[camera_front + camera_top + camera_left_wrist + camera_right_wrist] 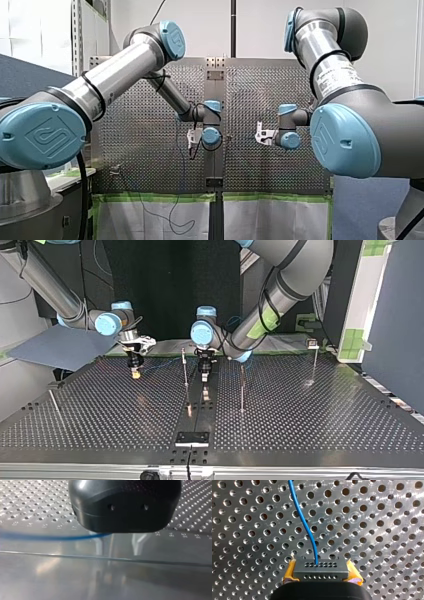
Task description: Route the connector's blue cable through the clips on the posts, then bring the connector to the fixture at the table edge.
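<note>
In the right wrist view, my right gripper (pixel 321 568) is shut on a dark grey connector (pixel 321 573), with a yellow pad on each side. The blue cable (pixel 303 522) leaves the connector and runs ahead over the perforated plate. In the top view this gripper (pixel 135 372) hangs at the left, just above the table. My left gripper (pixel 205 374) stands between two thin posts (pixel 185 375) (pixel 242 390). In its wrist view the metal fingers (pixel 100 546) stand apart, open (pixel 122 547), and the blue cable (pixel 37 537) runs in from beside them and passes behind the gripper body.
A dark fixture (pixel 192 438) sits at the near table edge in the top view. A third post (pixel 314 362) with a clip on top stands at the right. A thin rod (pixel 54 405) leans at the left, below a grey sheet (pixel 60 347).
</note>
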Controlling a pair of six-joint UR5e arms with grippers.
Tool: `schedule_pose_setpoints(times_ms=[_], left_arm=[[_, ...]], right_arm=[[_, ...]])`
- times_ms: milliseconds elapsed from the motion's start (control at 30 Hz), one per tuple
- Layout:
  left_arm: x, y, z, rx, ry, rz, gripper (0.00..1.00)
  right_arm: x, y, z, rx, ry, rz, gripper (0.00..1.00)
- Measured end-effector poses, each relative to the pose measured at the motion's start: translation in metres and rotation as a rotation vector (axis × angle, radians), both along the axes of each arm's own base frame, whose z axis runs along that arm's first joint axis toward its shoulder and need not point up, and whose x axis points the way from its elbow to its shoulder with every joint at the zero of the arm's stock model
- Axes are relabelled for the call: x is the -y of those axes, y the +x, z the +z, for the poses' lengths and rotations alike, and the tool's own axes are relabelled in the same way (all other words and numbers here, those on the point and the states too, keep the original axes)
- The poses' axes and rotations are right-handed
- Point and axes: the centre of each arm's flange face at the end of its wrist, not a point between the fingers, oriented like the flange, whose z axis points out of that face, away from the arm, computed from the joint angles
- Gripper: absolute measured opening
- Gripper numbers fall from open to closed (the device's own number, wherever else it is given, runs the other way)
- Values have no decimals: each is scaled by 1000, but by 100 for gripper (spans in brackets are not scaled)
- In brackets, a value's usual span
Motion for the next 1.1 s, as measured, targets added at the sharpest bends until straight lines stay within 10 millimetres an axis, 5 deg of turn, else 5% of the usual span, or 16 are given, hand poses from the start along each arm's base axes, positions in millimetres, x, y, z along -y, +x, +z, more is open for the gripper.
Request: schedule_pose_setpoints(times_ms=[567, 833, 1100], left_arm=[[-1, -13, -4, -58, 48, 31, 100], [11, -42, -10, -127, 118, -43, 100], [13, -62, 9, -105, 101, -71, 100]], right_arm=[[-1, -1, -2, -5, 13, -1, 0], [-4, 1, -3, -12, 29, 2, 0], [-6, 0, -5, -17, 44, 1, 0]])
